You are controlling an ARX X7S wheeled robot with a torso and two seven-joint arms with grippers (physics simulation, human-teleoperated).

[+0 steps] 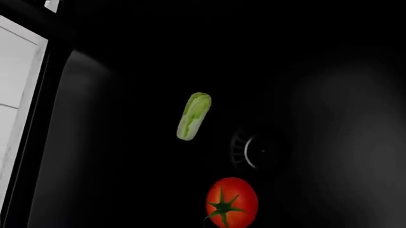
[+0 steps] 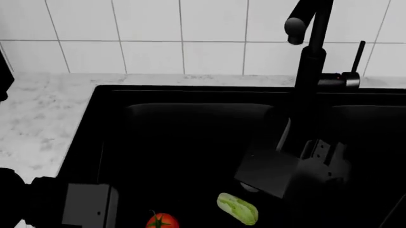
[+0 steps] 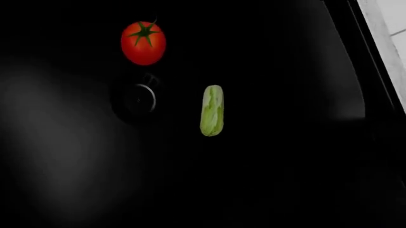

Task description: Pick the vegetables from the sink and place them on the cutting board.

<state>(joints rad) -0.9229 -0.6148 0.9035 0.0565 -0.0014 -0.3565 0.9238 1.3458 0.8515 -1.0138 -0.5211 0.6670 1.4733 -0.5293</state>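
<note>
both vegetables lay loose on the floor of the matte black sink, near its silver drain grate, neither yet taken up. the glossy round tomato sat apart from the oblong, pale green napa cabbage. both arms hung over the basin, seemingly to choose a pick. neither gripper's jaws showed, so their state couldn't be told. no cutting board was in view.

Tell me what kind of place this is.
Most likely a kitchen counter: a black double-basin sink with a tall black faucet, white wall tiles behind, and a tomato and napa cabbage lying in the basin.
</note>
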